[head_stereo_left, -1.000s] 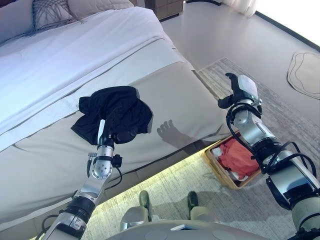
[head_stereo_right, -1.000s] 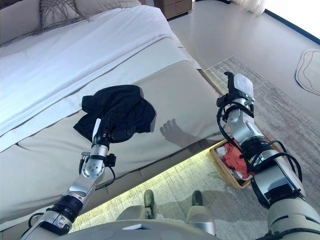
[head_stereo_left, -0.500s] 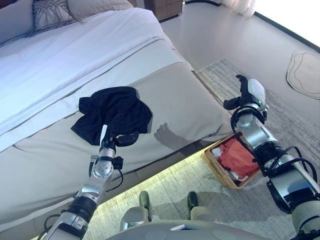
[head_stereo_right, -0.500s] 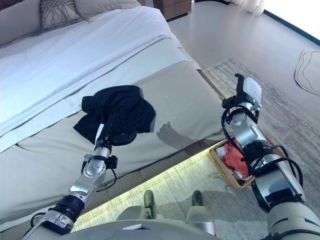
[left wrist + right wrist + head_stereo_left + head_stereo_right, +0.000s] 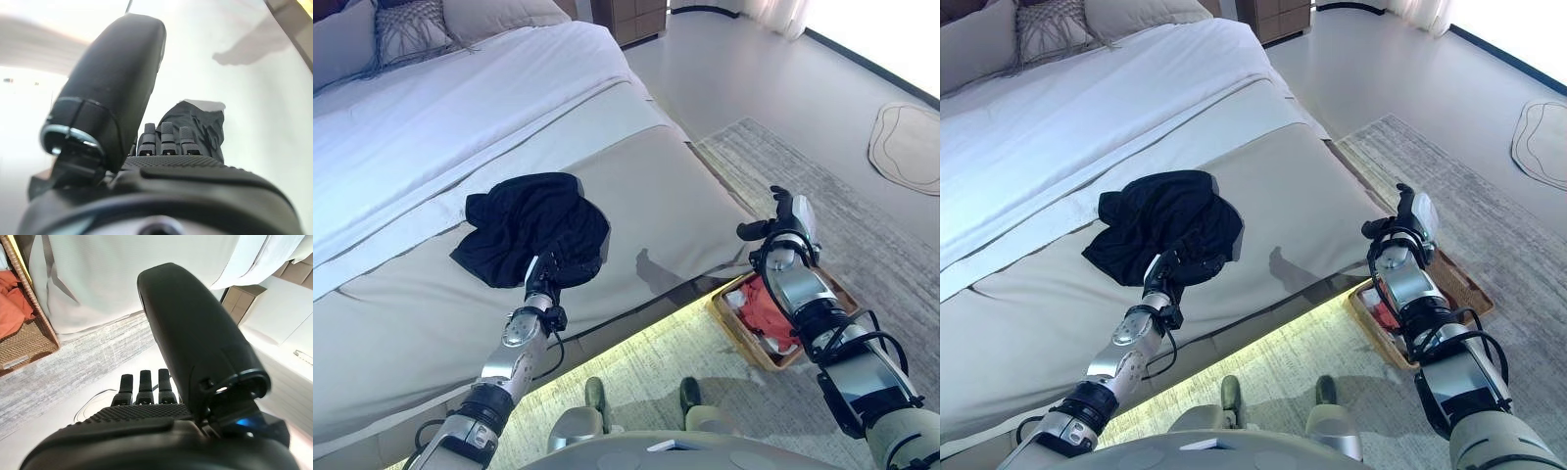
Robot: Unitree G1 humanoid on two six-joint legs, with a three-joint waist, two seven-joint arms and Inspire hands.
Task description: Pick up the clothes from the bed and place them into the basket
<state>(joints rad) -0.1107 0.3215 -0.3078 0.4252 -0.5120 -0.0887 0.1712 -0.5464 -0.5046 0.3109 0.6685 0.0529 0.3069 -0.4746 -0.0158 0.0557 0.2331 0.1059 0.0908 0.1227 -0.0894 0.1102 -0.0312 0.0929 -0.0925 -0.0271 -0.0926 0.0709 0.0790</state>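
Note:
A crumpled black garment [image 5: 530,217] lies on the beige bed cover [image 5: 656,186] near the bed's front edge. My left hand [image 5: 544,275] reaches its straight fingers to the garment's near edge. In the left wrist view the black cloth [image 5: 200,128] shows just past the fingers [image 5: 167,140], with the thumb raised. My right hand [image 5: 785,221] is open and empty in the air off the bed's corner, above a wicker basket [image 5: 736,335] on the floor. The basket holds orange-red clothes [image 5: 766,304]. It also shows in the right wrist view [image 5: 30,340].
Pillows [image 5: 411,24] lie at the head of the bed on a white sheet [image 5: 460,98]. A grey rug [image 5: 871,235] lies under the basket. A pale round mat [image 5: 906,147] lies at the far right. A wooden dresser [image 5: 628,14] stands beyond the bed.
My left hand has moved a little to the right and slightly down, still over the black garment's near edge. My right hand has come down and nearer, above the basket.

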